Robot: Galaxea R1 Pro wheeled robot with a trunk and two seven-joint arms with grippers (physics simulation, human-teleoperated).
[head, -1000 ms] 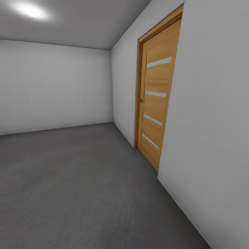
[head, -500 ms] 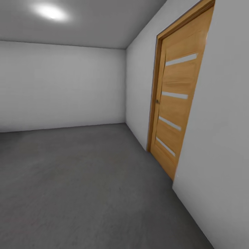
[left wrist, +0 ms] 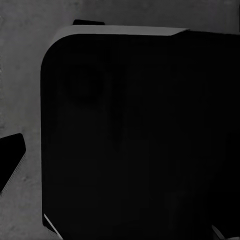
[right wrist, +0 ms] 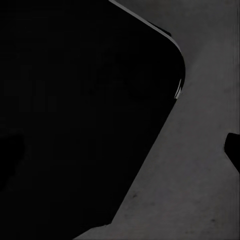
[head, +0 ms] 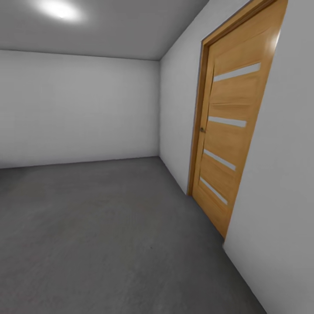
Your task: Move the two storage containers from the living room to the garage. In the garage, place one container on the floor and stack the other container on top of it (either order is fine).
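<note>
My view has swung a bit since a second ago, so the wooden door (head: 231, 131) now sits closer and further toward the right edge, and the ceiling light (head: 59, 9) has slid over a little too; it's the camera turning, nothing in the room has moved.

I'm in the garage: the floor (head: 109, 226) is dark grey mottled concrete, matte and slightly blotchy, running up to plain pale grey walls (head: 78, 109). The door is honey-coloured wood with four thin pale horizontal strips and a small knob on the edge nearest the far corner. The far wall meets the door's wall just beyond the door frame.

Both wrist cameras look down at the same concrete, with a big black rounded-corner body (left wrist: 140, 135) blocking most of each picture. I can't tell whether my grippers are clenched or released. No containers in sight here.
</note>
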